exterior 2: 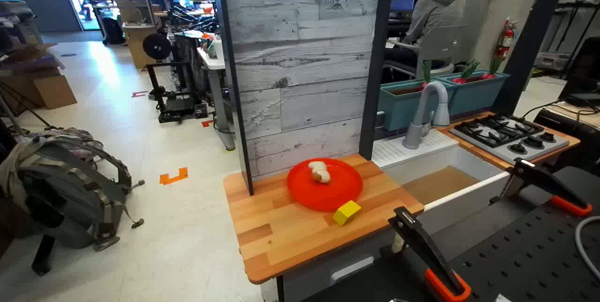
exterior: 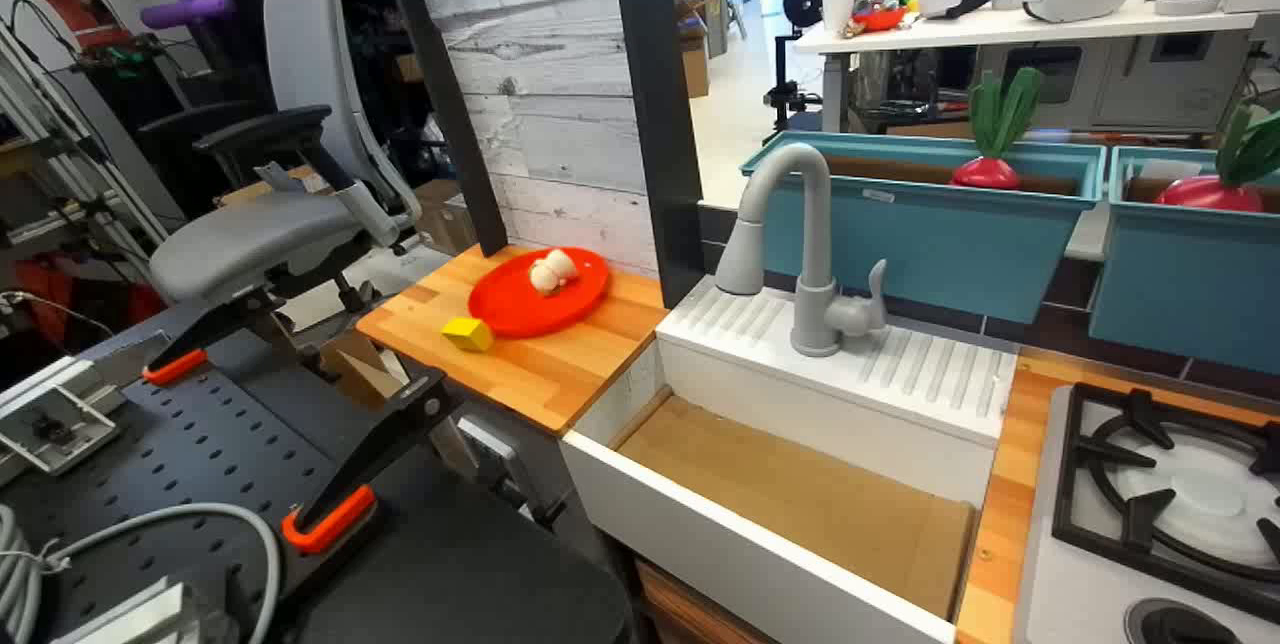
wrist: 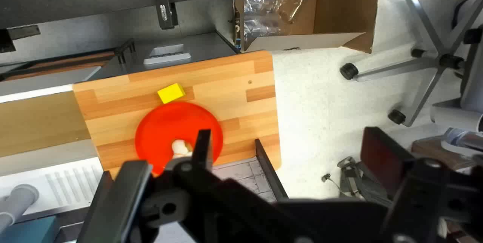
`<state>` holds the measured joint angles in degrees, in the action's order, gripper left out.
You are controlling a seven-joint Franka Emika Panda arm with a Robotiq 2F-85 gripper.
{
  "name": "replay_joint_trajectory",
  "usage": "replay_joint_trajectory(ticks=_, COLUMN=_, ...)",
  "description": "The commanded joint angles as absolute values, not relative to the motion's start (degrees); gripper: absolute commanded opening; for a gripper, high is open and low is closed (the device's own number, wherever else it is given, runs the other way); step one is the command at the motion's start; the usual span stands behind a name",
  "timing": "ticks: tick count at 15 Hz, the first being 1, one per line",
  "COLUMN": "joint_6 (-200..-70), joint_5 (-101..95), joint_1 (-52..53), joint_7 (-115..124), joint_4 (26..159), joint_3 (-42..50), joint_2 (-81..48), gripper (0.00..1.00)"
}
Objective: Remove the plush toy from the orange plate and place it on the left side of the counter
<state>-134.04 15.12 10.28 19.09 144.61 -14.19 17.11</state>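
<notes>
The plush toy [exterior: 553, 271] is a pale whitish lump lying on the orange plate [exterior: 510, 309], near the plate's back half; it shows in both exterior views [exterior 2: 319, 172]. The plate [exterior 2: 304, 189] rests on the wooden counter [exterior 2: 290, 250] in front of the grey panel. In the wrist view the toy [wrist: 181, 148] is partly hidden by a gripper finger, and the plate [wrist: 158, 128] and counter [wrist: 226, 80] lie at left. My gripper [wrist: 289, 141] is open, its fingers wide apart with nothing between them, well above the counter. It is out of view in both exterior views.
A yellow block [exterior 2: 347, 213] sits on the counter at the plate's edge. A grey wood-patterned panel [exterior 2: 304, 58] with dark posts stands behind the plate. The sink [exterior: 760, 564] with a grey faucet [exterior: 815, 244] adjoins the counter. A black clamp [exterior 2: 424, 241] stands near its front.
</notes>
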Motion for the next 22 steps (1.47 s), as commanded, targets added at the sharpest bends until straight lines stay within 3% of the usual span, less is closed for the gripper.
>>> replay_joint_trajectory(ticks=1, joint_6=-133.96, joint_5=14.94, joint_1=10.66, joint_7=19.20, joint_4=144.57, joint_3=-13.79, joint_2=17.10, gripper=1.00)
replay_joint_trajectory(ticks=11, joint_6=-152.49, joint_5=6.66, joint_1=6.09, joint_7=25.15, joint_4=140.13, joint_3=-10.88, joint_2=-6.67, gripper=1.00)
replay_joint_trajectory(ticks=16, joint_6=-159.48, joint_5=5.65, joint_1=7.38, joint_7=27.71, joint_4=130.70, joint_3=-4.10, joint_2=-23.67, gripper=1.00)
replay_joint_trajectory(ticks=22, joint_6=-159.14, joint_5=8.29, joint_1=8.37, joint_7=27.52, joint_4=116.25, joint_3=-0.13, joint_2=-40.25, gripper=1.00)
